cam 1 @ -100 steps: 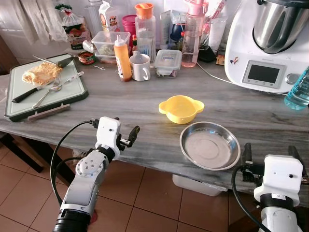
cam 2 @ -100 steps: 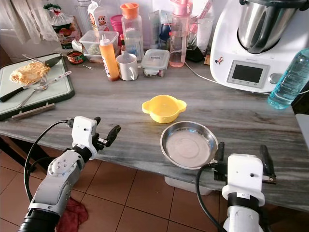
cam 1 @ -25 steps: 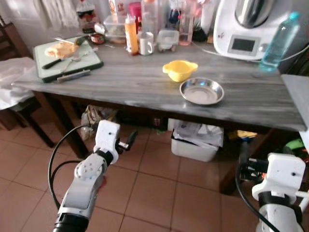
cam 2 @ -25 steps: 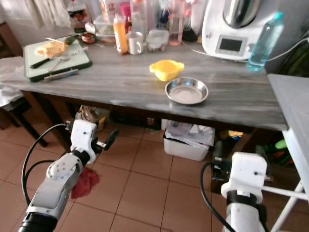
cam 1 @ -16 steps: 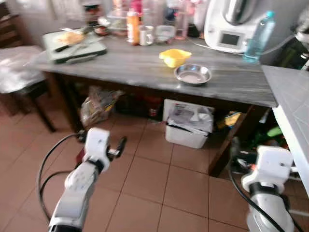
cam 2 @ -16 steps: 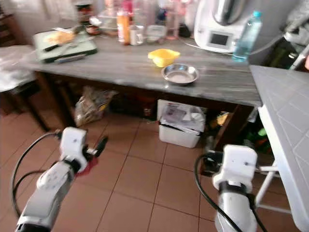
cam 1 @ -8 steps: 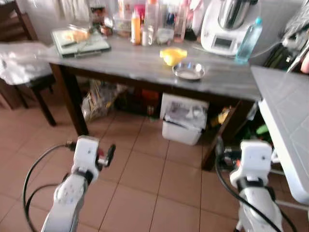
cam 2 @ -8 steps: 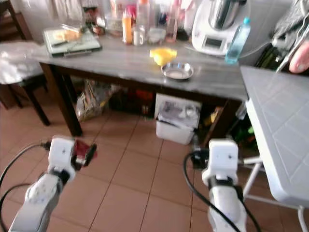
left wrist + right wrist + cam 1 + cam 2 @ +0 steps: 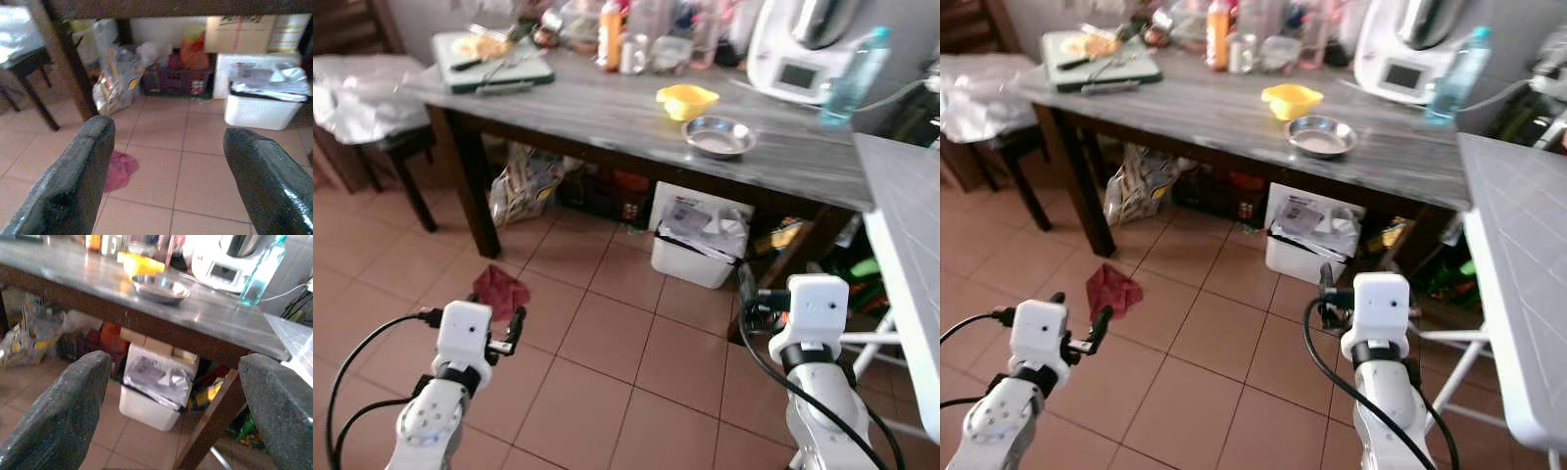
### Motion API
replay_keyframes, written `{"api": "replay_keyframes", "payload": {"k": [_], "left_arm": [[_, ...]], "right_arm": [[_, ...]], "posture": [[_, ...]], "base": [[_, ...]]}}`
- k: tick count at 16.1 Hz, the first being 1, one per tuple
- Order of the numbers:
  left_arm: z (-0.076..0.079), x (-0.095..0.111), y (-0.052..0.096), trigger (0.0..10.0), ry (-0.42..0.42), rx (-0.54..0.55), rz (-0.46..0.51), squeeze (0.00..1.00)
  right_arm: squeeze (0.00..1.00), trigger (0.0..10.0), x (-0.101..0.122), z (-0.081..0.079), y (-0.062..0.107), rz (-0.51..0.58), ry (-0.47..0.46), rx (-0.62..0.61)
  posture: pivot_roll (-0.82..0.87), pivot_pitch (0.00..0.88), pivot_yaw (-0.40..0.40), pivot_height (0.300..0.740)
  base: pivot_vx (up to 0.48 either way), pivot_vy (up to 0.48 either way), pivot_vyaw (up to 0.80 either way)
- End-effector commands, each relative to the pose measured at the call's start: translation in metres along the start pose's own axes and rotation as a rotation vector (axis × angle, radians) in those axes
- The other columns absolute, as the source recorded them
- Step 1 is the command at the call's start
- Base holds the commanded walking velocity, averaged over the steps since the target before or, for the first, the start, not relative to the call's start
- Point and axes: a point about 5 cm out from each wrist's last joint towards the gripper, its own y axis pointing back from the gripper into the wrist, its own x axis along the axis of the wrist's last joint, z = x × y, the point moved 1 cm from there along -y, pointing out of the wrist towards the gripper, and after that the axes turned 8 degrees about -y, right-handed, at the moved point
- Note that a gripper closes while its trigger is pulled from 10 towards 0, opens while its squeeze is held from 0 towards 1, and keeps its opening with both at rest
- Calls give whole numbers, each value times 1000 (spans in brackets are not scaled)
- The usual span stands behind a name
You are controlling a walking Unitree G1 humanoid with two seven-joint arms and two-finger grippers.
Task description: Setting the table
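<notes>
Steel plate: flat on my table, near its front edge; round, no long axis.
Yellow bowl: just behind it, probably touching.
Not in the way: white bin under the table; red cloth on the floor.
Left gripper: spread wide, empty, at about table-top height.
Right gripper: spread wide, empty.

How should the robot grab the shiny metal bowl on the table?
Probably by the rim. The metal bowl is shallow and wide, sits upright and looks empty, so one finger could go inside and one outside its thin edge. Come from the table's near edge, because the yellow bowl sits close behind it. Both grippers, left and right, are open and far back.
</notes>
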Motion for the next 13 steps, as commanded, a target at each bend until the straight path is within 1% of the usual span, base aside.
{"api": "replay_keyframes", "payload": {"k": [1,2,3,5,6,7,9,10,12,13], "left_arm": [[-5,-3,4,10000,-16,11,-2,0],[-4,-4,4,10000,-28,-11,-7,0],[-2,-5,2,10000,-31,-21,-6,0],[-1,2,-4,10000,-31,-29,20,0],[-2,6,-7,10000,-35,-35,39,0],[-2,3,-13,10000,-46,-21,37,0],[-1,0,-17,10000,-17,-12,25,0],[10,5,-22,10000,-22,-70,52,0],[18,11,-28,10000,-11,-93,72,0],[20,11,-29,10000,-10,-98,75,0]], "right_arm": [[0,10000,-4,9,3,-13,-1,-30],[0,10000,-2,8,2,-6,16,-28],[0,10000,-2,7,2,-5,10,-29],[0,10000,-1,6,4,10,19,-27],[0,10000,0,6,2,11,2,-33],[0,10000,-6,7,-1,-6,2,-22],[0,10000,-9,8,-3,-11,9,-16],[0,10000,-6,10,-1,1,9,-38],[0,10000,-5,10,2,4,17,-44],[0,10000,-6,12,3,5,22,-51]], "posture": [[252,48,-124,740],[247,46,-123,740],[243,49,-114,740],[251,22,-115,740],[260,7,-122,740],[254,0,-106,740],[231,0,-100,740],[221,0,-99,740],[199,0,-88,740],[194,0,-85,740]], "base": [[0,0,0],[0,0,0],[0,0,0],[0,0,0],[0,0,0],[0,0,-463],[0,0,-725],[0,0,-775],[0,0,-781],[0,0,-781]]}}
